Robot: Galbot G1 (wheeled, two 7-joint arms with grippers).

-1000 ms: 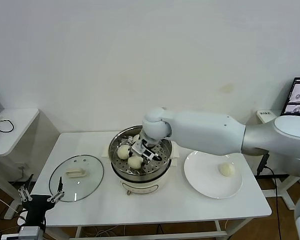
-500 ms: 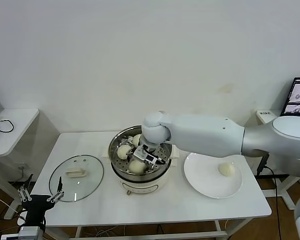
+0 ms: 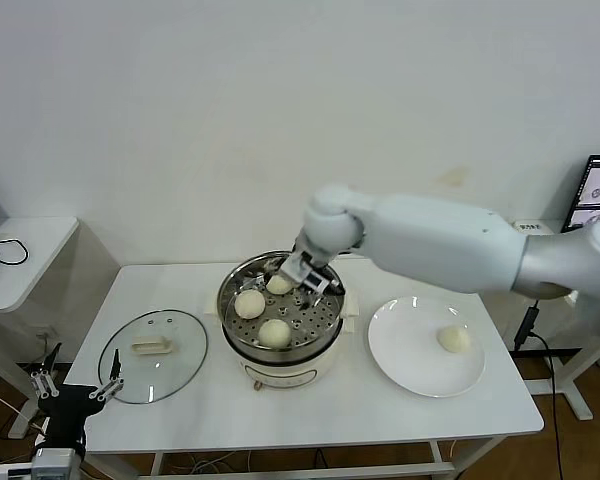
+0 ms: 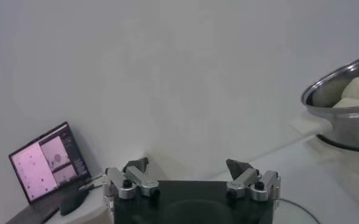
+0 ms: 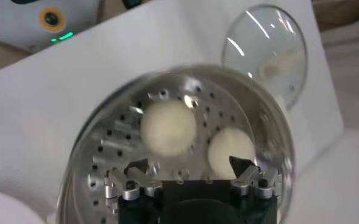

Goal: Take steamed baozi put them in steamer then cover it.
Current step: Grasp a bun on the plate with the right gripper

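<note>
Right claw (image 3: 306, 273) jaws wide, empty, risen to steamer (image 3: 232, 325) 12 o'clock rim after dropping bun | three baozi (image 3: 274, 332) on tray, one (image 3: 453, 339) on plate (image 3: 400, 360) | left claw (image 3: 78, 390) parked, open | next: fetch last, lid (image 3: 152, 352) at 9 o'clock

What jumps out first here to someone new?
The big white right arm reaching across, its right gripper open over the steamer at table centre, three baozi inside. One baozi remains on the white plate to the right; the glass lid lies left.
</note>
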